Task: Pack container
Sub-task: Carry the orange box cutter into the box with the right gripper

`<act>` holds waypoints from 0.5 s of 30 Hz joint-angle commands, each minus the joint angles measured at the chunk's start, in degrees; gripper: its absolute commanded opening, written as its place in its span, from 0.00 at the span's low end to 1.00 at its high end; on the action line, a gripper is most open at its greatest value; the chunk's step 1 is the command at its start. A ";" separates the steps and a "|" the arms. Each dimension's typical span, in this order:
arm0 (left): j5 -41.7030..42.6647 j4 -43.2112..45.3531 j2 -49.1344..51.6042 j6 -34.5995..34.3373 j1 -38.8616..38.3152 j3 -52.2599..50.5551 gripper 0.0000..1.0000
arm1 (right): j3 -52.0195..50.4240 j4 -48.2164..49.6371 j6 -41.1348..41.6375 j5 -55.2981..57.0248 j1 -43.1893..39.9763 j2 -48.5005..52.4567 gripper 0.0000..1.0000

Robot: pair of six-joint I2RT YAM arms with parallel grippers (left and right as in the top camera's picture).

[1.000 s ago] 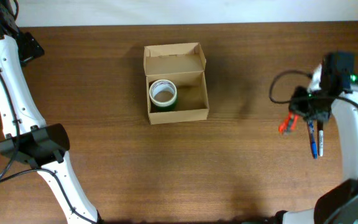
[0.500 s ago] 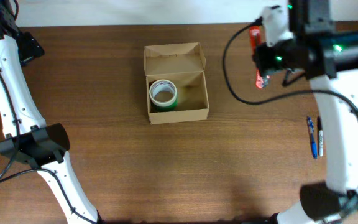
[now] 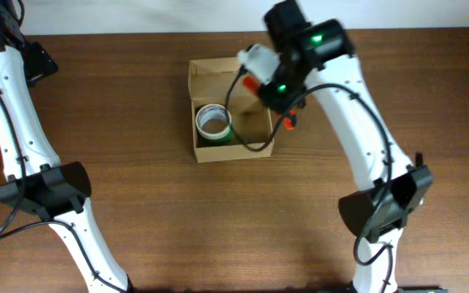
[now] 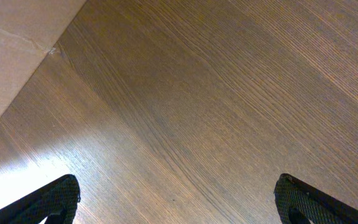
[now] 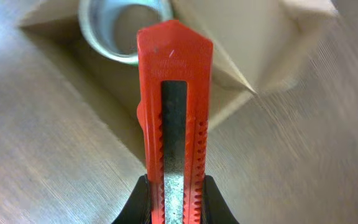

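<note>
Gripping red box cutter (image 5: 174,112), right end effector (image 5: 174,202) hovers over container (image 3: 228,151); left end effector (image 4: 179,199) spread wide.

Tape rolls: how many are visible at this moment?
1. The tape roll sits in the box's left half. The right arm, holding a cutter, covers part of the box's right side, so another could be hidden there.
</note>
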 commanded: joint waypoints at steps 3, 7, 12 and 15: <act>0.04 -0.02 -1.84 -0.61 0.35 -0.28 1.00 | 1.92 0.72 -12.35 2.14 6.54 1.70 0.04; 0.04 -0.02 -1.84 -0.61 0.35 -0.28 1.00 | 1.92 3.61 -15.87 2.95 9.16 2.60 0.04; 0.04 -0.02 -1.84 -0.59 0.35 -0.28 1.00 | 1.92 5.66 -19.71 4.09 10.80 4.55 0.04; 0.04 -0.02 -1.84 -0.61 0.35 -0.28 1.00 | 1.90 5.77 -20.79 6.01 10.88 6.25 0.04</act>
